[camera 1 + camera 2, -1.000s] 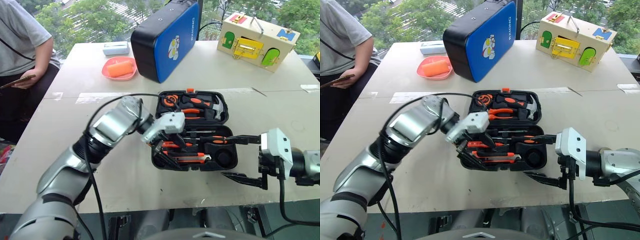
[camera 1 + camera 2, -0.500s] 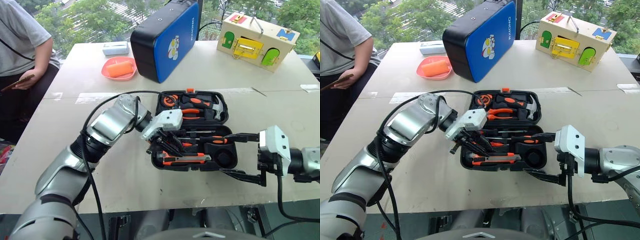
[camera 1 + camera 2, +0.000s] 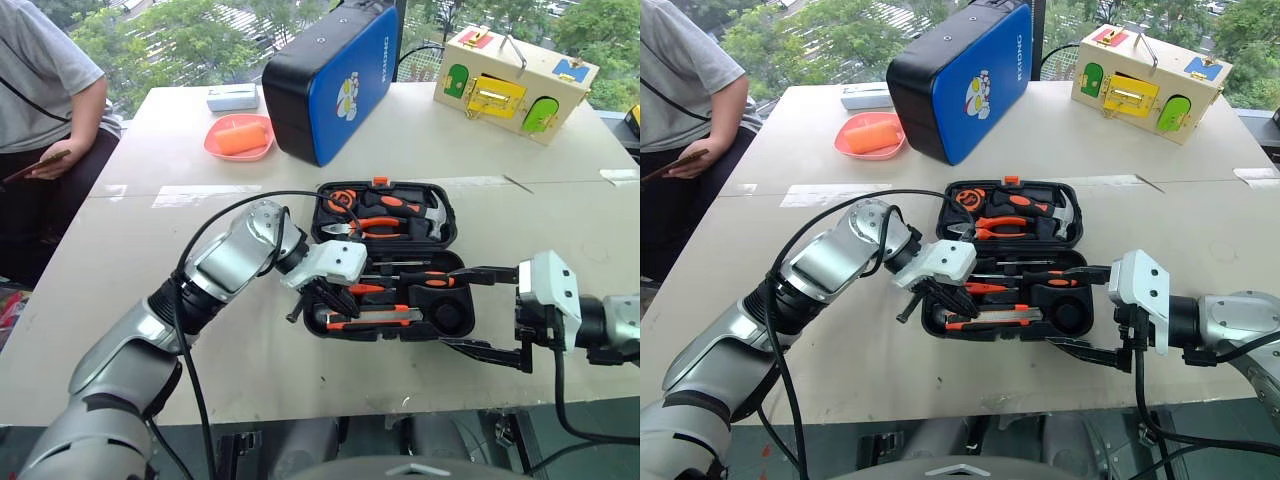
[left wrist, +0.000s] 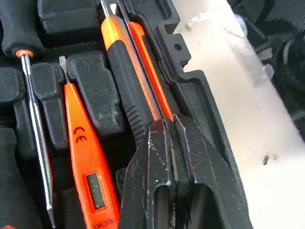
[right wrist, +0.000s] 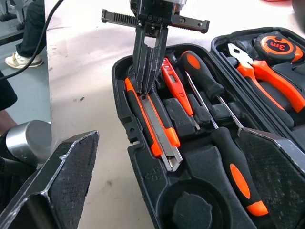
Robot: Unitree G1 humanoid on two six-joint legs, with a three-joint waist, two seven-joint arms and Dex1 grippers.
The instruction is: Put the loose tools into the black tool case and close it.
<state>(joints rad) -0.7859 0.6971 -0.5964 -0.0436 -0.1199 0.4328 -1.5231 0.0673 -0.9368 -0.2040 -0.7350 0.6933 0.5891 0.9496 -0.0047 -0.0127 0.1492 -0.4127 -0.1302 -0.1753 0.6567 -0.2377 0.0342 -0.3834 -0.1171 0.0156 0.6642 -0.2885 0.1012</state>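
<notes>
- Left gripper has dropped and closed, empty, tips touching the knife in the case.
- Right gripper hangs wide open, empty, beside the case.

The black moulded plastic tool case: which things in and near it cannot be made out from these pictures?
- Black moulded plastic tool case: the left gripper covers its near left corner in the eye views.
- Orange-black utility knife: its rear end lies behind the shut left gripper's fingers in the left wrist view, so touch cannot be told.
- Small orange latch: too small to read its state.
</notes>
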